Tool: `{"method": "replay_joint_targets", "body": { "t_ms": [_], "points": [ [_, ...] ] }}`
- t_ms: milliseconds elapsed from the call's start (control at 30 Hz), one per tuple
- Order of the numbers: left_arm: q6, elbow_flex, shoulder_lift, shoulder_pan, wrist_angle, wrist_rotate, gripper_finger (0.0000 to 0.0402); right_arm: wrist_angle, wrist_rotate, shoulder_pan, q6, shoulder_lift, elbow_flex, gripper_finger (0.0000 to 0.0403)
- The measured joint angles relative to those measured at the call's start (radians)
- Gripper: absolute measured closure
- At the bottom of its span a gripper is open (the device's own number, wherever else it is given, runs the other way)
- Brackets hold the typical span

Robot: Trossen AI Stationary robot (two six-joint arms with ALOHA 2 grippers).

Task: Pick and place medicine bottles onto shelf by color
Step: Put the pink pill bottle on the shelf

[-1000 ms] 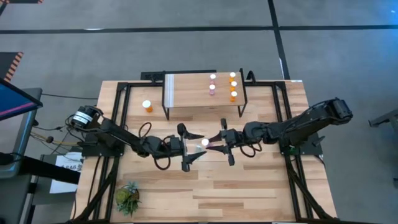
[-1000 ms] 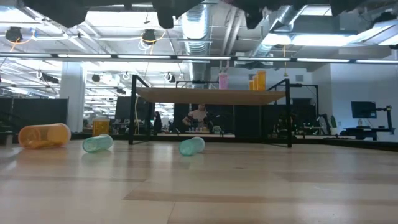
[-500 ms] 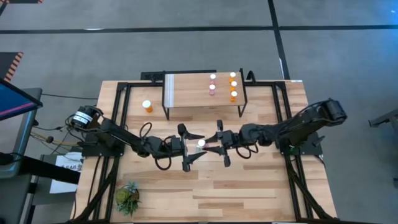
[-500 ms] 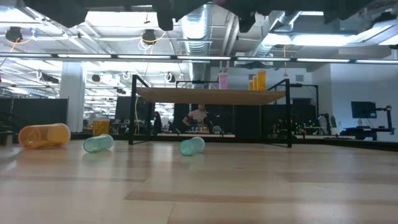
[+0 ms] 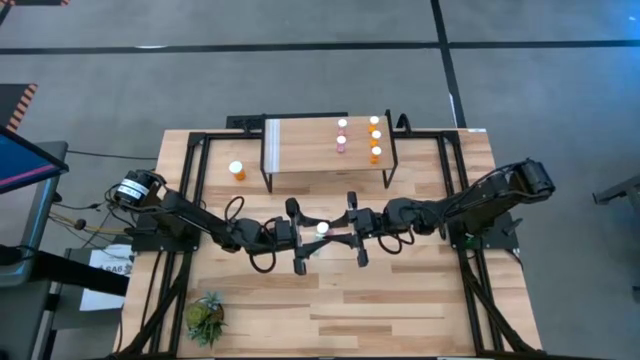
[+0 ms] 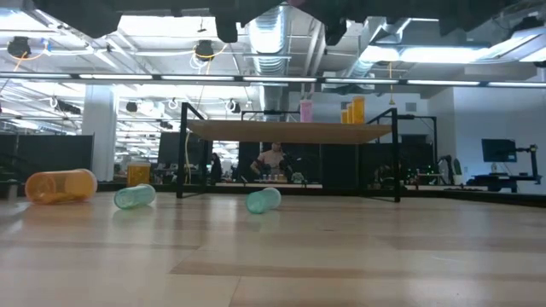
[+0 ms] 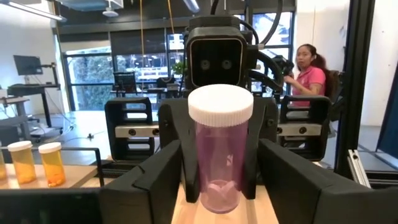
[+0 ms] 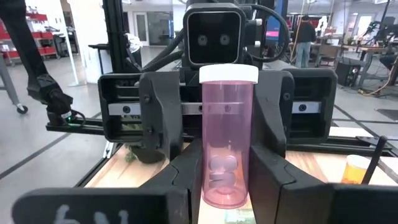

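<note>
A pink medicine bottle (image 8: 227,149) with a white cap stands upright in the air above the middle of the table, white cap (image 5: 322,228) up. My right gripper (image 5: 340,232) is shut on it from the table's right. My left gripper (image 5: 312,232) faces it from the table's left, open, with one finger (image 7: 158,180) on each side of the bottle. The shelf (image 5: 300,150) at the far side carries two pink bottles (image 5: 342,132) and three orange ones (image 5: 375,137). My right gripper pinches the bottle's clear body (image 8: 211,174) between its two fingers (image 8: 183,180), low on its two sides. The fingers come in level from the table's right. The bottle stands upright and is lifted clear of the table. My left gripper: I cannot tell whether its fingers touch the bottle.
An orange bottle (image 5: 237,170) is on the table left of the shelf. In the low view an orange bottle (image 6: 60,185) and two teal ones (image 6: 134,196) (image 6: 263,199) lie on their sides. A small green plant (image 5: 205,315) stands at the near left corner.
My left gripper's fingers have drawn closer together around the pink bottle, which stays upright in my right gripper.
</note>
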Motion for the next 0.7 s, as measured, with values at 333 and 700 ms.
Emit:
{"method": "replay_joint_targets", "body": {
  "t_ms": [333, 700],
  "points": [
    [-0.01, 0.0, -0.001, 0.002, 0.001, 0.002, 0.025, 0.0, -0.001, 0.0, 0.001, -0.002, 0.0, 0.029],
    [-0.015, 0.0, -0.001, 0.003, 0.019, 0.005, 0.0242, 0.003, -0.001, 0.0, 0.003, -0.002, 0.0, 0.029]
  ]
}}
